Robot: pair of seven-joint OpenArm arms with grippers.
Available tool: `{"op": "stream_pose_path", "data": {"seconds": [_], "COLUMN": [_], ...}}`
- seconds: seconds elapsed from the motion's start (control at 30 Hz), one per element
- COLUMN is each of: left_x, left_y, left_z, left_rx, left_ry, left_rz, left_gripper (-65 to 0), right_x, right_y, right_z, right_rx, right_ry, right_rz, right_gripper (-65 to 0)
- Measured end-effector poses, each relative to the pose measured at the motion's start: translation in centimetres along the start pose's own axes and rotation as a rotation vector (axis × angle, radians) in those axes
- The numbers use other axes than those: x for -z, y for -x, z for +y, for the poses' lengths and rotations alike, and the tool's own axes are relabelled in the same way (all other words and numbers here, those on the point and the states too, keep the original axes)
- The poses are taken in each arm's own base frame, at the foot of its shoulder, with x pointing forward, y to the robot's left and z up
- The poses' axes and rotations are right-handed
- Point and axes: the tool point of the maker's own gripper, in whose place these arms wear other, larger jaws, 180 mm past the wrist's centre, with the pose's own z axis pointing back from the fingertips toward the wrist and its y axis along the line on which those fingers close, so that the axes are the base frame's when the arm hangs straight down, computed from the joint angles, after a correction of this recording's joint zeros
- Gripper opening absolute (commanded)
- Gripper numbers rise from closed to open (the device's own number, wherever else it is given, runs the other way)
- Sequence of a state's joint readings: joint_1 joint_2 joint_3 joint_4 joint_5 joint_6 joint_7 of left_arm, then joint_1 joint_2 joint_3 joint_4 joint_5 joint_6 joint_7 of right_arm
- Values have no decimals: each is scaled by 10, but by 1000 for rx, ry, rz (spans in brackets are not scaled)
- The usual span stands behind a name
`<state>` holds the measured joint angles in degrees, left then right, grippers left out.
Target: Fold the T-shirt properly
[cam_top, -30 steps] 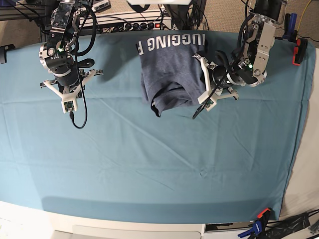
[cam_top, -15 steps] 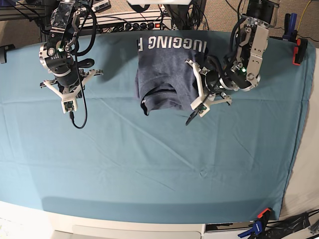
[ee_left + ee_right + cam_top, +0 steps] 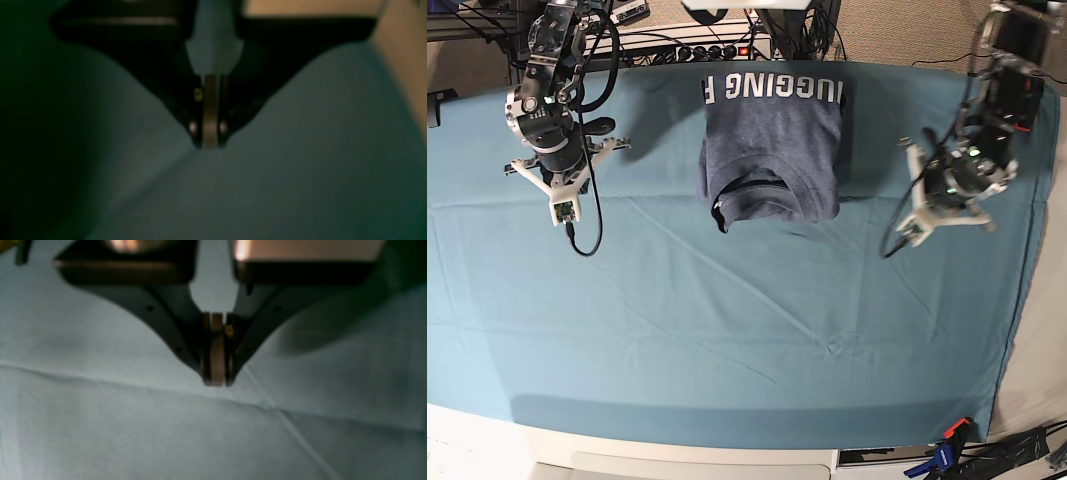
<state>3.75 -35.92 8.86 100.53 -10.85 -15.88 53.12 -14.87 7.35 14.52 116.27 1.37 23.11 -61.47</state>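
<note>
On the base view's left we see the right gripper [image 3: 215, 381] poised over the teal table cloth [image 3: 727, 320], its jaws pressed together on nothing. At the top middle lies the T-shirt [image 3: 772, 150], folded into a compact block, white lettering along its far edge, neck opening near us. Further right, the left gripper [image 3: 209, 145] is likewise closed and empty, well apart from the shirt.

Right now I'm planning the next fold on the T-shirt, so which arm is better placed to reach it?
Probably the left. Its shut, empty hand hangs just beside the T-shirt, nearer its edge. The right hand, also shut, hovers farther off over bare teal cloth.
</note>
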Motion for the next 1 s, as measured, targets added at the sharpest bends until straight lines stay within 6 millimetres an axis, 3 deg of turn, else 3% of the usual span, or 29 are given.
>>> {"op": "stream_pose_path", "data": {"seconds": [0.07, 0.33, 0.47, 0.57, 0.63, 0.8, 0.9, 1.0], "left_x": [-3, -22, -47, -77, -98, -127, -140, -151], "left_y": [26, 70, 68, 41, 32, 57, 80, 100], "left_z": [5, -8, -28, -11, -1, 0, 2, -16], "left_rx": [18, -9, -134, -224, -279, -427, -472, -509], "left_ry": [-15, -3, 74, 66, 69, 103, 97, 155], "left_rz": [62, 99, 33, -140, -237, -277, -237, -197], "left_gripper": [-650, -650, -650, -650, -650, -650, -650, -650], "right_x": [-1, -18, -48, -75, -84, -92, -95, -99], "right_y": [9, 51, 32, 11, 8, 30, 39, 53], "right_z": [-2, -13, -22, -33, -37, -54, -53, -55], "right_rx": [-19, -84, -83, -91, -78, -31, -16, -21], "right_ry": [1, 28, 73, 120, 122, 150, 130, 135], "right_rz": [22, 115, 19, -74, -106, -48, -33, 15], "right_gripper": [-650, -650, -650, -650, -650, -650, -650, -650]}}
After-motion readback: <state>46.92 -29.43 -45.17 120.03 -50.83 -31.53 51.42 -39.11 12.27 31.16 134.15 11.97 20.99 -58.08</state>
